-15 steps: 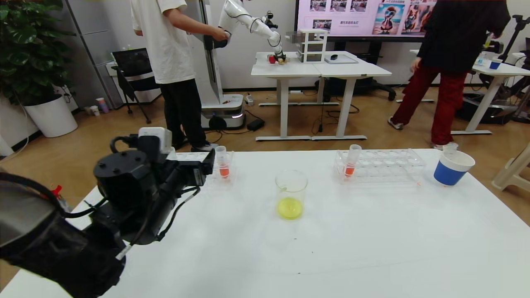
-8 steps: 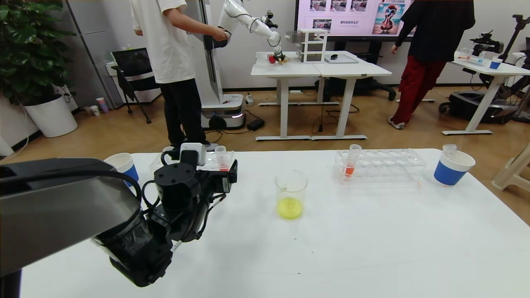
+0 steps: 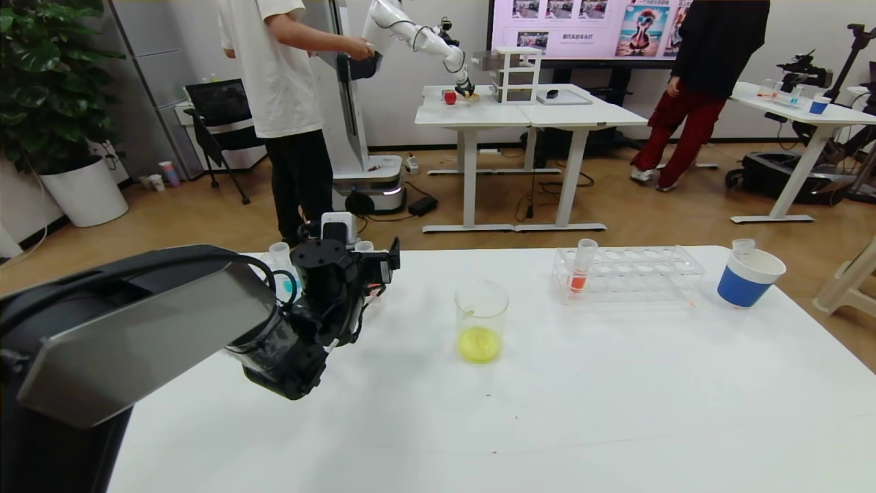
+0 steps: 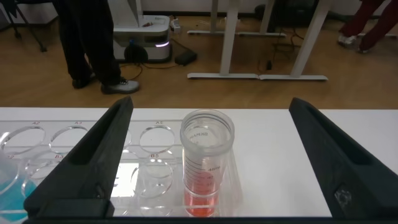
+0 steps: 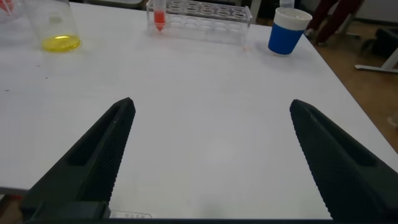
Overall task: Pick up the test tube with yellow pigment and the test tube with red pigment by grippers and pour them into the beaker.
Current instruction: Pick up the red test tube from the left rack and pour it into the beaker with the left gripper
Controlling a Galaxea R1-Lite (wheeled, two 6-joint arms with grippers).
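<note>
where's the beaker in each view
Head view: beaker at table centre, yellow liquid in its bottom.
Left wrist view: not in it.
Right wrist view: beaker at the top left corner, partly cut off.
Shared landmark: the blue cup beside the tube rack.

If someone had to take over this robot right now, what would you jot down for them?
Left gripper: open, lined up on the red tube in the left rack, not gripping yet.
Right gripper: open, empty, low over bare table.
Beaker: mid-table, yellow liquid already inside. A second red tube stands in the right rack.
Done: yellow looks poured.
Left: grasp a red tube and pour it into the beaker.
</note>
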